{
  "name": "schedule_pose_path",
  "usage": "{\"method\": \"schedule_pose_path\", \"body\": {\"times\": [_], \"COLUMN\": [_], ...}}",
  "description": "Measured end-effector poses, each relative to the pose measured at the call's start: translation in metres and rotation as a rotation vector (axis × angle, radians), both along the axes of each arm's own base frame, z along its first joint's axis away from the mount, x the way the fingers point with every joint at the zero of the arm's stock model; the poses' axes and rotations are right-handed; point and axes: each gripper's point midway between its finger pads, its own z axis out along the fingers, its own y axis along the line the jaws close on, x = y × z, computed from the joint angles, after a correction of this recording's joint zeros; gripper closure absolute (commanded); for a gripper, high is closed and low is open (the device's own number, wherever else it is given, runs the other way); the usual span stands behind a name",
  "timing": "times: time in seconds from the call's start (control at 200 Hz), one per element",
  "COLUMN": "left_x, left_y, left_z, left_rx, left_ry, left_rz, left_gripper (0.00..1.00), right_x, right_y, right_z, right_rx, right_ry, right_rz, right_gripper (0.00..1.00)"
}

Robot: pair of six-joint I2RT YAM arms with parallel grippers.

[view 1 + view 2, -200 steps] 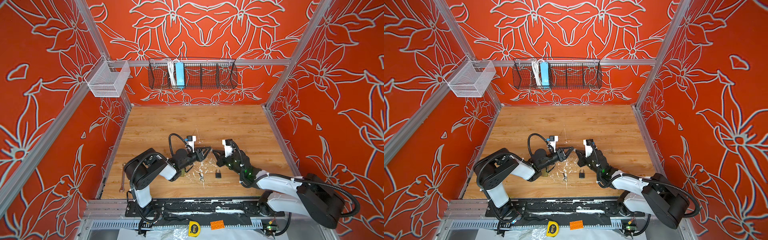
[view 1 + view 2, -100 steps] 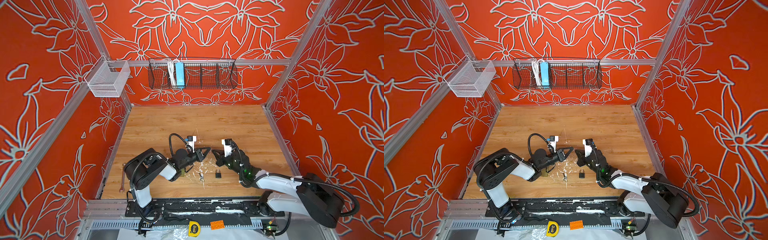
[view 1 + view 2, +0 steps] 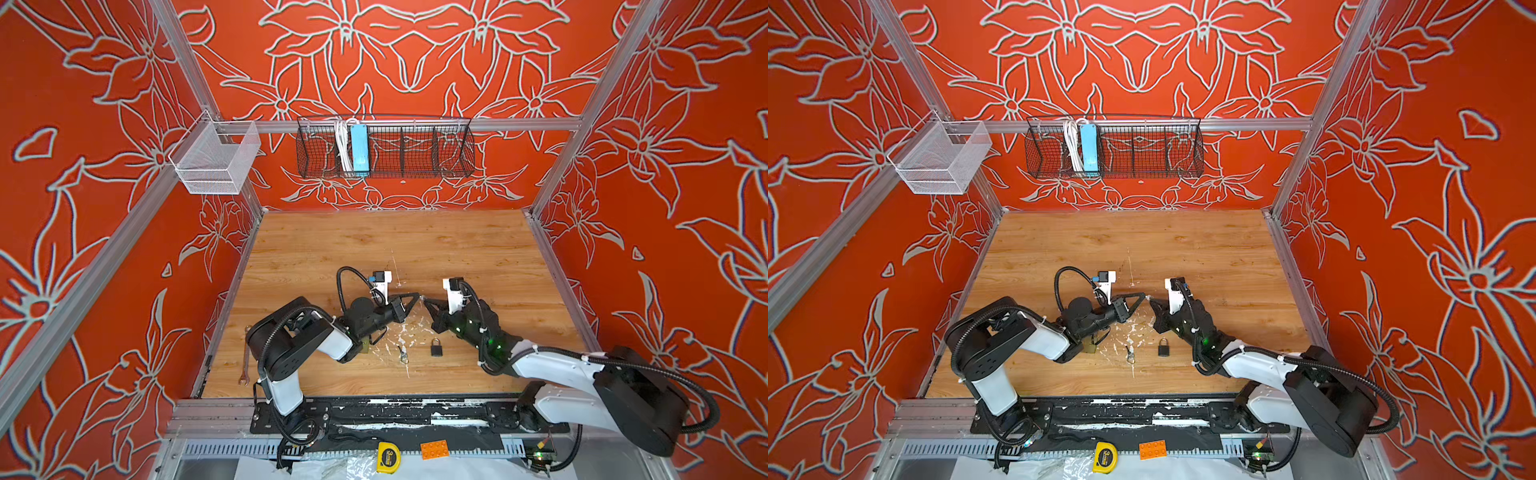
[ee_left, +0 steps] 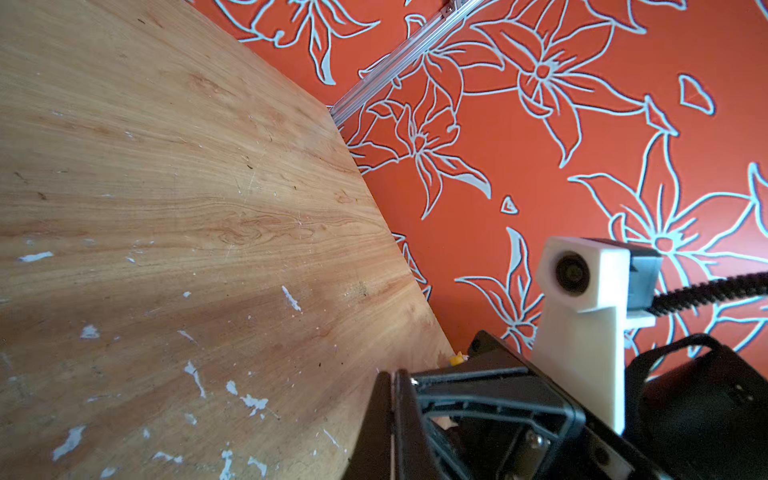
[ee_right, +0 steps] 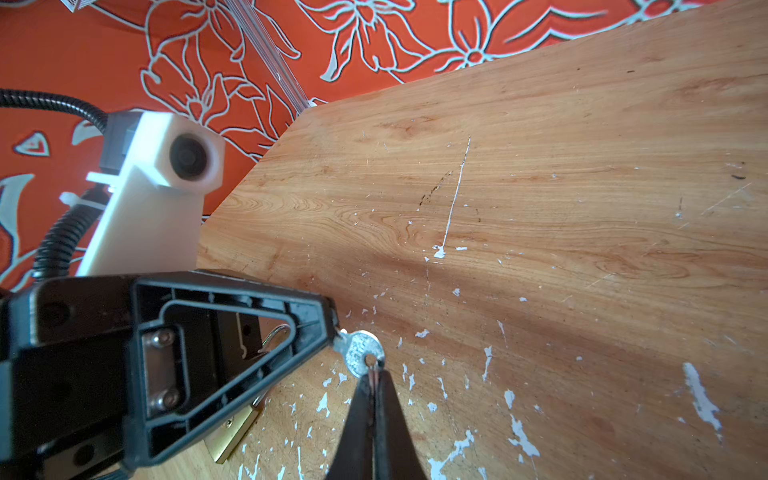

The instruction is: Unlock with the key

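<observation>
Plainly, both grippers meet low over the wooden table (image 3: 374, 241), a little toward 6 o'clock from its middle in both top views. The right wrist view tells most. There the right gripper (image 5: 374, 376) has its two thin tips pressed together on the rim of the silver key (image 5: 359, 349), right by the hole in its round head. From there the key's blade runs to the tip of the left gripper (image 5: 333, 328), whose jaws are closed on it. The blade is hidden between them, so how far it reaches in cannot be told.

In the left wrist view the left gripper (image 4: 392, 384) shows its fingers flat against each other, and the key is out of sight behind them. From above, the key is only a pale speck where the left gripper (image 3: 417, 296) and right gripper (image 3: 425, 300) meet tip to tip.

A black padlock (image 3: 436, 347) lies on the table at 5 o'clock from that meeting point, apart from both arms. A small metal piece (image 3: 402, 355), too small to read, lies at about 7 o'clock. A brass padlock (image 5: 230, 428) sits under the left gripper, mostly covered, with one corner showing.
</observation>
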Motion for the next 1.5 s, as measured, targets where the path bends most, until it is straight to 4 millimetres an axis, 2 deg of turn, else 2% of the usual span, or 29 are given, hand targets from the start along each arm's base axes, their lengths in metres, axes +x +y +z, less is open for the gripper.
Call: {"method": "schedule_pose_path", "body": {"times": [0.085, 0.13, 0.25, 0.335, 0.435, 0.525, 0.616, 0.751, 0.966, 1.081, 1.326, 1.501], "left_x": [-0.003, -0.002, 0.017, 0.035, 0.048, 0.042, 0.027, 0.01, -0.026, -0.041, -0.06, -0.067], "left_y": [0.005, 0.013, 0.048, 0.063, 0.056, 0.045, 0.042, 0.042, 0.04, 0.037, 0.028, 0.026], "left_z": [0.001, 0.001, -0.002, -0.004, 0.005, 0.024, 0.028, 0.01, -0.008, -0.001, 0.022, 0.027], "left_rx": [0.014, 0.025, 0.075, 0.149, 0.308, 0.405, 0.489, 0.581, 0.571, 0.528, 0.449, 0.428], "left_ry": [-0.022, -0.034, -0.049, -0.044, -0.101, -0.2, -0.271, -0.296, -0.341, -0.383, -0.472, -0.491], "left_rz": [0.008, 0.028, 0.116, 0.115, 0.032, -0.046, -0.124, -0.231, -0.378, -0.437, -0.517, -0.545], "left_gripper": [1.0, 1.0, 1.0, 1.0, 1.0, 1.0, 1.0, 1.0, 1.0, 1.0, 1.0, 1.0], "right_x": [-0.002, -0.002, -0.002, -0.005, -0.009, -0.012, -0.017, -0.026, -0.04, -0.041, -0.045, -0.049], "right_y": [-0.005, -0.011, -0.038, -0.055, -0.062, -0.055, -0.039, -0.021, 0.001, 0.012, 0.035, 0.04], "right_z": [0.004, 0.01, 0.043, 0.063, 0.076, 0.074, 0.064, 0.05, 0.044, 0.042, 0.029, 0.026], "right_rx": [-0.019, -0.028, -0.014, -0.009, -0.037, -0.079, -0.121, -0.162, -0.157, -0.156, -0.149, -0.136], "right_ry": [-0.012, -0.03, -0.129, -0.211, -0.282, -0.308, -0.307, -0.298, -0.29, -0.277, -0.211, -0.189], "right_rz": [-0.015, -0.038, -0.142, -0.195, -0.198, -0.137, -0.035, 0.092, 0.252, 0.308, 0.436, 0.476], "right_gripper": [0.61, 0.53, 0.44, 0.42, 0.37, 0.29, 0.28, 0.3, 0.33, 0.37, 0.5, 0.59]}}
